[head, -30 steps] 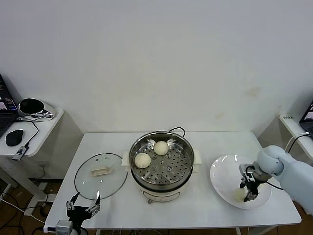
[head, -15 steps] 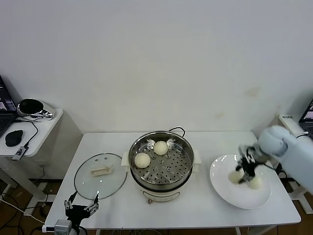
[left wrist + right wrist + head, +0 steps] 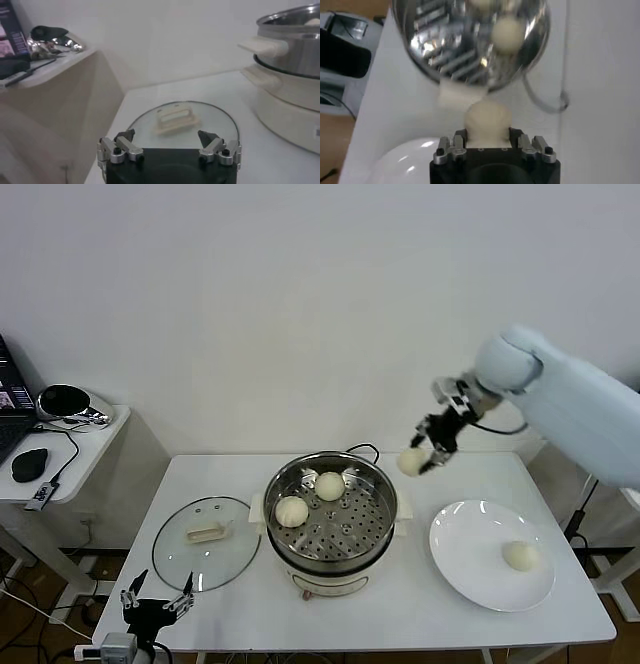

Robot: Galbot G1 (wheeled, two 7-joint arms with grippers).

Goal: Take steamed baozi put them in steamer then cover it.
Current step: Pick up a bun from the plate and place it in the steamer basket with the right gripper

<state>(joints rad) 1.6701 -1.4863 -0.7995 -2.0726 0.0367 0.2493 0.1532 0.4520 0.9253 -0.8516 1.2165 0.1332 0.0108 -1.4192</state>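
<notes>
Fingers (image 3: 451, 145) of the right gripper (image 3: 428, 450) are closed on a baozi (image 3: 411, 462), held in the air. Below and beside it stands the steamer (image 3: 378, 536) with two baozi (image 3: 291, 511) on its tray. One baozi (image 3: 520, 556) lies on the plate (image 3: 465, 559). Left fingers (image 3: 118, 149) are spread wide by the desk (image 3: 230, 609) edge, near the cover (image 3: 206, 542).

White table (image 3: 420, 604), white plate (image 3: 465, 569), side shelf (image 3: 85, 449) with mouse (image 3: 28, 465), perhaps headset (image 3: 65, 402)
</notes>
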